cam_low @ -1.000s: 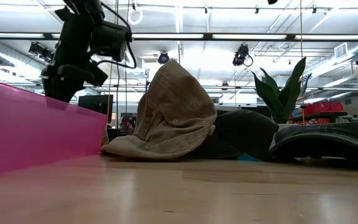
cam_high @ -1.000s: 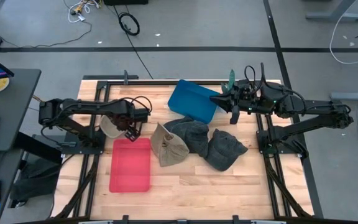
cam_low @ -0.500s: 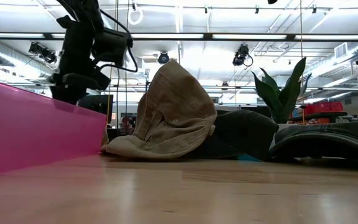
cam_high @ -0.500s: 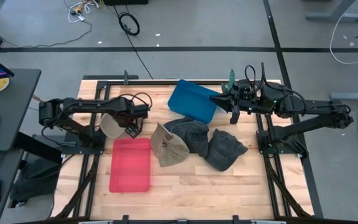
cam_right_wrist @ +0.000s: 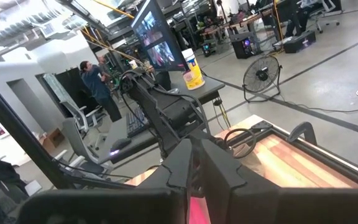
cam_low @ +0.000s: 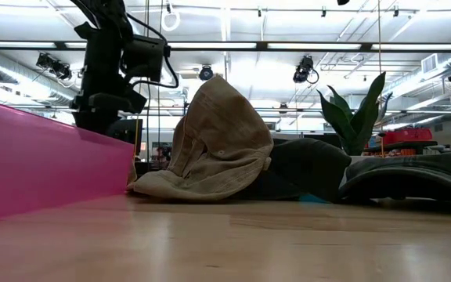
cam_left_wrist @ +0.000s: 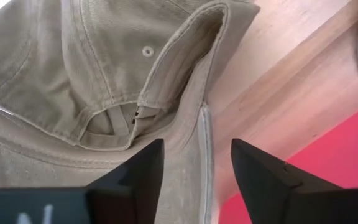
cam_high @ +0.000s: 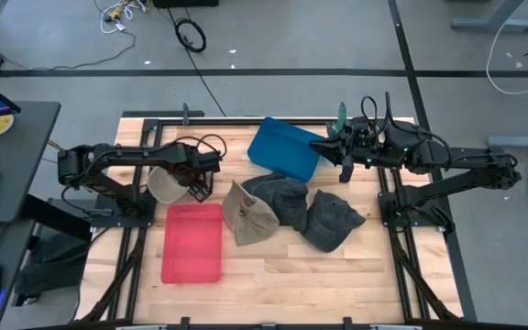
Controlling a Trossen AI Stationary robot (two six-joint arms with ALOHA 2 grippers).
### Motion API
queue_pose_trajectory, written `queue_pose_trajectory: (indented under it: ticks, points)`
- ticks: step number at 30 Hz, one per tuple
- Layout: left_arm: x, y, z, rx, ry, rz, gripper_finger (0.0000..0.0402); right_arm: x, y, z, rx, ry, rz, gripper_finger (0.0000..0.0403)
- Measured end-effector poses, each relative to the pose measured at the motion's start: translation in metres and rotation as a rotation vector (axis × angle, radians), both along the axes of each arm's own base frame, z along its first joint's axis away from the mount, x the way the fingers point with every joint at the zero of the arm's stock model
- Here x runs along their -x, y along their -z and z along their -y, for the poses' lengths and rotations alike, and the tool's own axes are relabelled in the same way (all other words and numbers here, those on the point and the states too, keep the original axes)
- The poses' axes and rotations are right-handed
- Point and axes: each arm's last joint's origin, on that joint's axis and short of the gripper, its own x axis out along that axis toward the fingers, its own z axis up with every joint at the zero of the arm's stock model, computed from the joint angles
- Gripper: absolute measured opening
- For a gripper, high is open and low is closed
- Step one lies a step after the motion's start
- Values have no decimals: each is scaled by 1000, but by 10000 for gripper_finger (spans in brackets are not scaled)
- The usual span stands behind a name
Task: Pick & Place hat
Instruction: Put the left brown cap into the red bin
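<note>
The tan hat (cam_left_wrist: 92, 81) lies on the tabletop (cam_high: 282, 266) just beside the red tray (cam_high: 192, 243); the left pincer (cam_left_wrist: 194, 165) straddles its rear rim, parted; best to close squarely on that fold; the right pincer (cam_right_wrist: 194, 163) waits closed, empty.

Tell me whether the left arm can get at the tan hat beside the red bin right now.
Probably yes: the left gripper hangs open right over the tan hat, its edge between the fingers, nothing in the way.
</note>
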Motion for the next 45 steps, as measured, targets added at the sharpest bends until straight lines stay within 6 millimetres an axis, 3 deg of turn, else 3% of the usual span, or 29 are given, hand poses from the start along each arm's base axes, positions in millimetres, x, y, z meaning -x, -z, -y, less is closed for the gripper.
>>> queue_pose_trajectory:
  ticks: [8,17,22,28,31,36,41,45]
  points:
    - [0,3,-4,2,-24,-7,249,0,0,0,0,0,0,36]
    - [5,24,-3,23,-22,-65,229,0,0,0,0,-1,0,36]
    - [7,26,-4,-12,-7,-80,172,0,0,0,0,-1,0,36]
    - [7,26,-4,-25,26,-86,28,0,0,0,0,1,0,36]
    - [6,25,-4,-31,20,-89,15,0,0,0,0,0,0,36]
    - [0,1,-6,-72,43,-80,11,0,0,0,0,0,0,36]
    - [-9,-47,-11,-185,59,13,11,0,0,0,0,0,1,36]
    - [-9,-96,-13,-308,35,127,11,0,0,0,0,0,1,36]
